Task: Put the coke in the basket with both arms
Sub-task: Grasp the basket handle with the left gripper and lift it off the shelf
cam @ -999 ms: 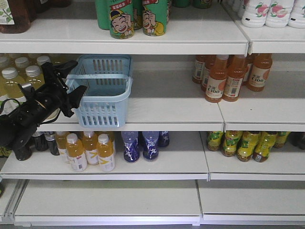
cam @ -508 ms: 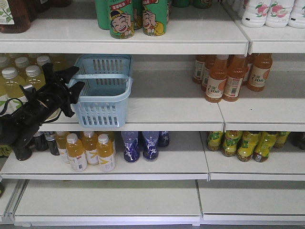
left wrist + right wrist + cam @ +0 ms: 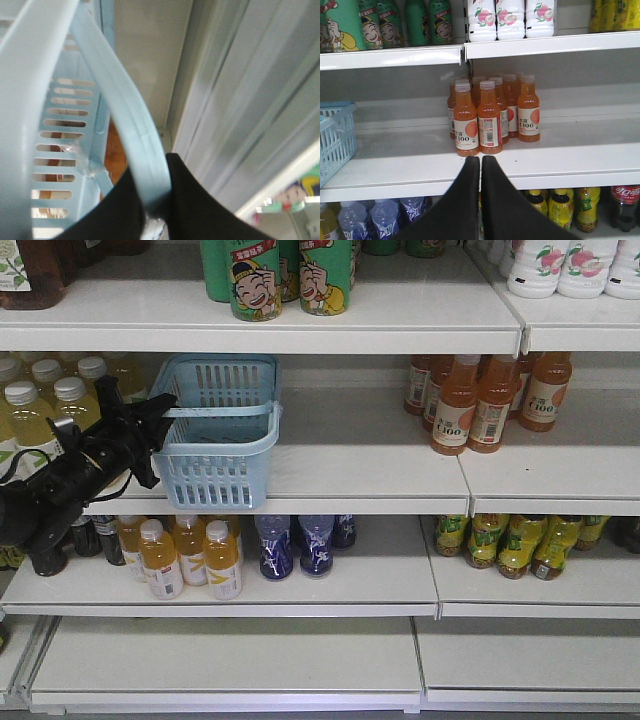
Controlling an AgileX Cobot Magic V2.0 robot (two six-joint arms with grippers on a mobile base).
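left pincer (image 3: 155, 435) pinching handle (image 3: 125, 115) of basket (image 3: 215, 475), front-left of middle shelf (image 3: 350, 475); right pincer (image 3: 480, 165) pressed together; coke (image 3: 624, 207) on lower shelf (image 3: 530, 595)

The basket (image 3: 215, 440) is of light blue plastic, smooth, with a soft shine; its flat handle (image 3: 132, 125) has the same moulded look, with fine ridges along it. The left gripper (image 3: 152, 200) and the right gripper (image 3: 480, 162) have black, matt fingers that give no reflection. The shelves (image 3: 350, 475) look like white painted metal, smooth and half glossy. The orange bottles (image 3: 490, 117) are of clear shiny plastic with glossy labels, and so is the coke (image 3: 622, 207)
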